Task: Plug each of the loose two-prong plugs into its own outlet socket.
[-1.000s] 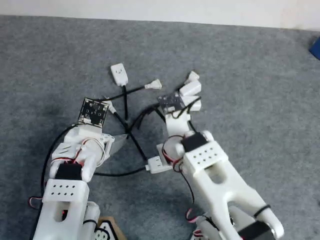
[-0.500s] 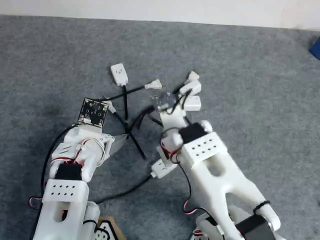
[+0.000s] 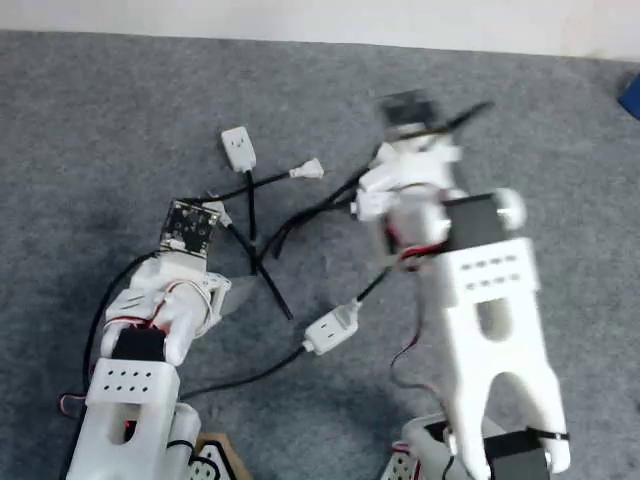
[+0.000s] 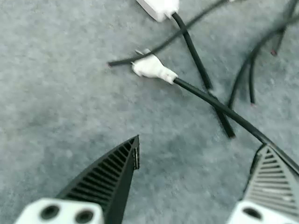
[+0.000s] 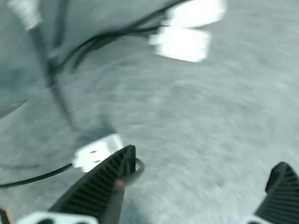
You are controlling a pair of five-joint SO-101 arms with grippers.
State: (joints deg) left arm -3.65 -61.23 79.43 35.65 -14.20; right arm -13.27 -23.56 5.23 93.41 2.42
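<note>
Left gripper [image 4: 201, 144]: fingers spread apart with nothing between them, held low over the grey carpet [image 3: 120, 120] at about 7 o'clock of the table.
Right gripper [image 5: 201, 179]: fingers also apart and empty; its arm stretched out toward 1 o'clock.
Nearest plug [image 4: 152, 69]: lay flat on the carpet ahead of the left gripper, clear of both fingers. In the high view it sat at roughly 1 o'clock of that arm's wrist.
Long axis: the nearest plug seemed to run from 11 to 5 o'clock, prongs toward 11. Its black cord [image 4: 219, 105] trailed back toward 5, passing close to one finger.
Second plug [image 3: 308, 170]: lay near the table's centre, prongs toward 3 o'clock and cord toward 9.
Socket [image 3: 238, 148]: sat face up at about 10 o'clock of the second plug, near it but not touching.
Socket block [image 3: 330, 330]: lay at 6 o'clock of the second plug, well apart, with cord leaving both ends. Whether a plug was already seated in it could not be told.
Nearer arm: the left, by a wide margin, for the nearest plug.
Coming move: the left gripper would likely need to go forward and close across the plug's short sides, square to the 11-to-5 line.
</note>
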